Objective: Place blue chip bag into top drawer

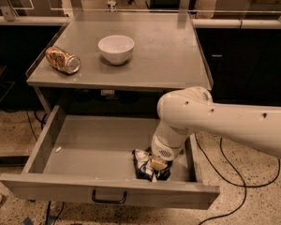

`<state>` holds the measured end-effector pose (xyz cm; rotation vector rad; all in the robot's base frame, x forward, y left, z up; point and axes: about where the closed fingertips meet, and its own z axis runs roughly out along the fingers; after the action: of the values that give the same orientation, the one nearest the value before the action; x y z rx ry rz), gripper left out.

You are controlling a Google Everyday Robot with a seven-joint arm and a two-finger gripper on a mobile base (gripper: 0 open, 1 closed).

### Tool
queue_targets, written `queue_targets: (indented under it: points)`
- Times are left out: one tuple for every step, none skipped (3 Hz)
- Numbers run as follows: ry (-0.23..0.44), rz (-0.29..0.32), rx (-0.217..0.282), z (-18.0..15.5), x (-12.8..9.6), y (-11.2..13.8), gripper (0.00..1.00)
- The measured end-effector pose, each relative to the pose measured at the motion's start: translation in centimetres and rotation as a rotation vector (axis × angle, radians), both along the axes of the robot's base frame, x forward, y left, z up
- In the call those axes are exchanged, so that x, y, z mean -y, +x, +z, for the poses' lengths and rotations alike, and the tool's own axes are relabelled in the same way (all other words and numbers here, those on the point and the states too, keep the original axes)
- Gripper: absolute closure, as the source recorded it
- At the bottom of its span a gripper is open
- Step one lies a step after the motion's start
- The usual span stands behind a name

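Note:
The top drawer (pixel 84 146) stands pulled open below the grey table, its black handle (pixel 108 198) at the front centre. The blue chip bag (pixel 144 165), crinkled dark blue with pale patches, rests on the drawer floor near the front right. My gripper (pixel 158 166) reaches down into the drawer from the white arm (pixel 215 121) and sits on the bag, right at the drawer's front panel. The arm's wrist hides much of the gripper and part of the bag.
On the table top (pixel 168 55) a white bowl (pixel 115 48) stands at centre left, and an orange patterned can (pixel 62 60) lies on its side at the left edge. Black cables (pixel 234 172) lie on the speckled floor to the right.

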<state>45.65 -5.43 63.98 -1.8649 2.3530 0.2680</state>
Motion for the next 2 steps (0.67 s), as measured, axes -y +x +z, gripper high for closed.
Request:
queue_targets:
  points:
    - [0.001, -0.002, 0.0, -0.14, -0.08, -0.06, 0.83]
    - [0.001, -0.002, 0.0, -0.14, -0.08, -0.07, 0.61]
